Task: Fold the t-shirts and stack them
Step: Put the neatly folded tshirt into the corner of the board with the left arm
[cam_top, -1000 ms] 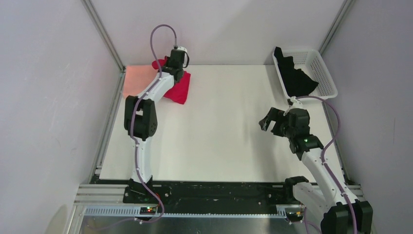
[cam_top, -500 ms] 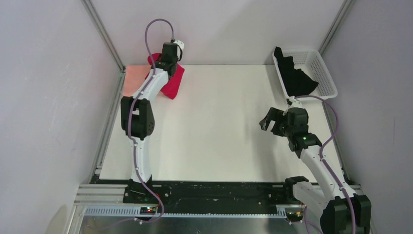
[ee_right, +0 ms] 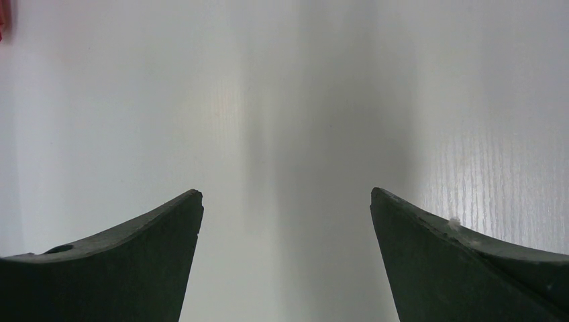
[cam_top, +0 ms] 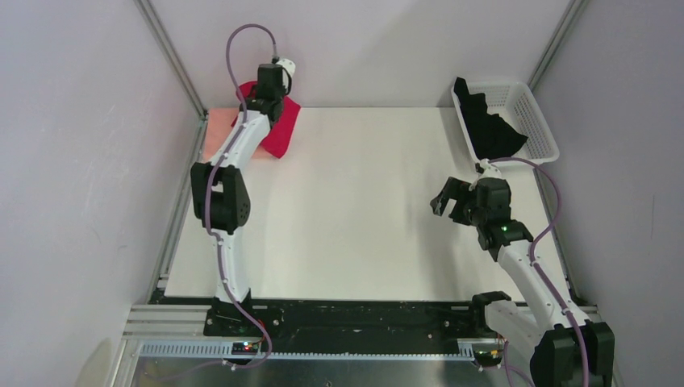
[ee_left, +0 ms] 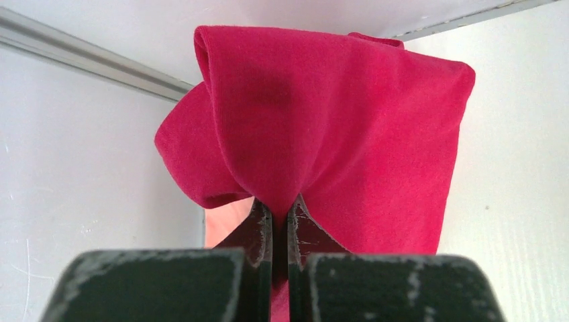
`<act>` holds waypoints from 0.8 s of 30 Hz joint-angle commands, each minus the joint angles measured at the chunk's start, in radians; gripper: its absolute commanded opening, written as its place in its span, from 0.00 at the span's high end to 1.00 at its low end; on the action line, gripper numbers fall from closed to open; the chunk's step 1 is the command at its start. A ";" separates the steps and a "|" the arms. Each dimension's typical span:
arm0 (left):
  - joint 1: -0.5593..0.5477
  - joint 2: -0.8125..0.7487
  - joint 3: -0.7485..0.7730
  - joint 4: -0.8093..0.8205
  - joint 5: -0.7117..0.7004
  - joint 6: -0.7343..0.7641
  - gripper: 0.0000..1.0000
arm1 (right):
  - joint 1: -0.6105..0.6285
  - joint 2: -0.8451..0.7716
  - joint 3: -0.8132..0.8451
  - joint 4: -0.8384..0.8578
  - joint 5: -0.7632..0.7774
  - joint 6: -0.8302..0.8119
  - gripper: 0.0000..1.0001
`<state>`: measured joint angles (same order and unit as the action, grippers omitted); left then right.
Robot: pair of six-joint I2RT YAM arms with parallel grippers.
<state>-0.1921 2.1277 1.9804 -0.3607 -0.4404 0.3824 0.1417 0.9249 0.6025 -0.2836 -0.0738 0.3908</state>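
**Far corner: left gripper (ee_left: 280, 209) clamped on red t-shirt (ee_left: 335, 114)**

Nearer, at right, the right gripper (ee_right: 285, 201) hangs over the table (cam_top: 363, 218), jaws wide apart and empty. At the far-left corner the red t-shirt drapes from the left gripper's tips, beside the salmon-pink t-shirt (cam_top: 216, 135). Far right, the black t-shirt (cam_top: 488, 125) lies in the basket (cam_top: 539, 121).

Table (cam_top: 363, 226): first t-shirt (cam_top: 282, 131) at eleven o'clock, second t-shirt (cam_top: 216, 133) just left; basket (cam_top: 542, 121), one o'clock, contains third t-shirt (cam_top: 488, 133).
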 commanded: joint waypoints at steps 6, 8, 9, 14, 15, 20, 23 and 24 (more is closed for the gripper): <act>0.076 -0.028 0.063 0.047 0.013 -0.015 1.00 | -0.004 0.017 -0.001 0.041 0.020 -0.004 0.01; 0.096 -0.007 0.068 0.049 0.021 -0.020 1.00 | -0.004 0.023 0.000 0.043 0.023 -0.005 0.01; 0.104 0.000 0.072 0.051 0.030 -0.021 1.00 | -0.004 0.025 -0.001 0.046 0.023 -0.005 0.01; 0.167 0.080 0.083 0.078 0.107 -0.022 1.00 | -0.004 0.028 0.000 0.054 0.025 -0.008 0.00; 0.175 0.106 0.091 0.090 0.109 -0.017 1.00 | -0.005 0.027 0.000 0.054 0.026 -0.009 0.01; 0.233 0.187 0.147 0.098 0.027 -0.008 0.63 | -0.006 0.020 0.000 0.059 0.041 -0.012 0.01; 0.254 0.212 0.171 0.099 -0.018 -0.033 0.04 | -0.005 0.019 0.000 0.062 0.030 -0.008 0.01; 0.255 0.212 0.180 0.098 -0.027 -0.039 0.02 | -0.007 0.018 0.001 0.064 0.024 -0.007 0.01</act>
<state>0.0383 2.3421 2.0792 -0.3111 -0.3965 0.3649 0.1402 0.9520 0.6025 -0.2619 -0.0574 0.3904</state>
